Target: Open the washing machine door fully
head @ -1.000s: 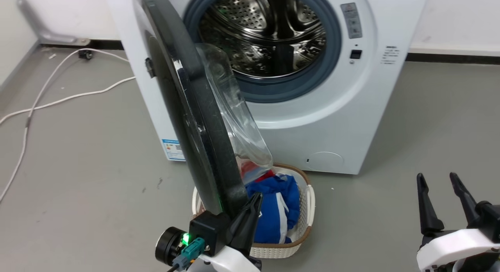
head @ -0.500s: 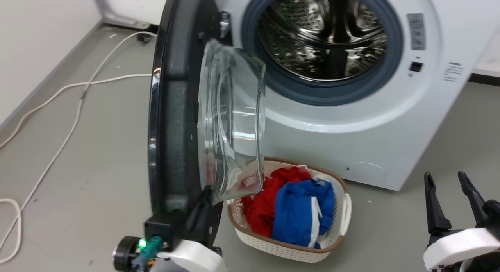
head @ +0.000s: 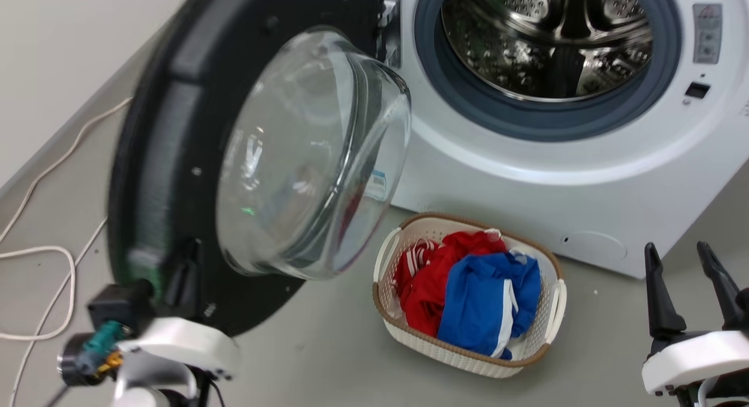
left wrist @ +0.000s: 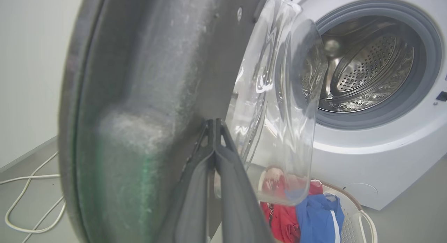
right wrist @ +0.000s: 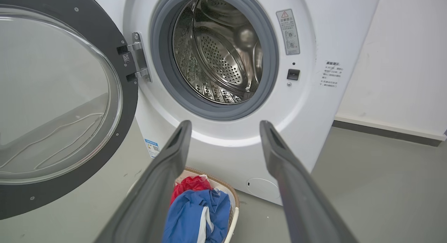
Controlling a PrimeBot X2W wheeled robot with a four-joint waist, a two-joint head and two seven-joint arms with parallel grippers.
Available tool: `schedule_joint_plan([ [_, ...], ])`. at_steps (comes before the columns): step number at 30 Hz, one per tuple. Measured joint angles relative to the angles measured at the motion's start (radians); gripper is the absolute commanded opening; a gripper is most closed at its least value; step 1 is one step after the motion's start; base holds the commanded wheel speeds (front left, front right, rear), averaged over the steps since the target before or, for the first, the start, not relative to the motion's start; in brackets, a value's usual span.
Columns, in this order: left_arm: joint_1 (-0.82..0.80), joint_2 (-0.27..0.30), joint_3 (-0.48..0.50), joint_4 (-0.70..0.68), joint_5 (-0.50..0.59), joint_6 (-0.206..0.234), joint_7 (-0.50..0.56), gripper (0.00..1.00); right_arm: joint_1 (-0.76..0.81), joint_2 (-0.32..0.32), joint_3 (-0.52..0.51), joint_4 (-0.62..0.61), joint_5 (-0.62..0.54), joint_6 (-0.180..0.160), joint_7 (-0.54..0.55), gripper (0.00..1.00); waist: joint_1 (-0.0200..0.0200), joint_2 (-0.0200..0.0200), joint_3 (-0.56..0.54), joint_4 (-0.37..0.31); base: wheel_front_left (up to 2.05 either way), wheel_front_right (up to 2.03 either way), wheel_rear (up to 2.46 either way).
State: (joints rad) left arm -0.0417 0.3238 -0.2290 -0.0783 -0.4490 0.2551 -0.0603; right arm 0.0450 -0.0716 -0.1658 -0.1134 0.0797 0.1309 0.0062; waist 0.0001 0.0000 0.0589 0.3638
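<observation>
The washing machine door (head: 158, 132) stands swung far out to the left of the white washing machine (head: 497, 173), and its clear glass bowl (head: 304, 155) faces me. My left gripper (head: 186, 261) is shut, its tips pressed against the black inner rim at the door's lower edge. In the left wrist view the two fingers (left wrist: 209, 159) meet against the door (left wrist: 146, 79). My right gripper (head: 696, 278) hangs open at the lower right, apart from the machine. Between its spread fingers (right wrist: 167, 166) I see the drum opening and the basket of clothes.
A white woven basket (head: 421, 342) of red and blue clothes sits on the grey floor in front of the machine, just right of the door. White cables (head: 35, 255) lie on the floor at left, near the wall (head: 58, 56).
The door has swung further open to the left, from edge-on to its inner face showing. My left gripper moved left with it. The head camera also shifted. The right gripper moved too.
</observation>
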Motion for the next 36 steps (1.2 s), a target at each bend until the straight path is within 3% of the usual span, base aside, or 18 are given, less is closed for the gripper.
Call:
schedule_joint_plan([
  [10,-0.123,0.053,0.143,0.183,-0.097,-0.051,-0.073,0.0,-0.056,-0.028,0.013,-0.022,0.0,0.0,0.012,1.0,0.0,0.0,0.1,-0.01,0.0,0.0,0.0],
  [20,-0.219,0.083,0.209,0.365,-0.154,-0.103,-0.136,0.0,-0.082,-0.038,0.016,-0.011,0.004,0.0,0.012,1.0,0.0001,0.0,0.145,-0.037,0.0,0.0,0.0],
  [29,-0.219,0.074,0.205,0.4,-0.128,-0.095,-0.173,0.0,-0.081,-0.027,0.022,0.013,0.003,0.0,0.007,1.0,0.0,0.0,0.115,-0.042,0.0,0.0,0.0],
  [36,-0.101,0.06,0.17,0.303,-0.07,-0.05,-0.186,0.0,-0.045,-0.001,0.028,0.044,0.003,0.0,-0.008,1.0,0.0,0.0,0.034,-0.042,0.0,0.0,0.0],
])
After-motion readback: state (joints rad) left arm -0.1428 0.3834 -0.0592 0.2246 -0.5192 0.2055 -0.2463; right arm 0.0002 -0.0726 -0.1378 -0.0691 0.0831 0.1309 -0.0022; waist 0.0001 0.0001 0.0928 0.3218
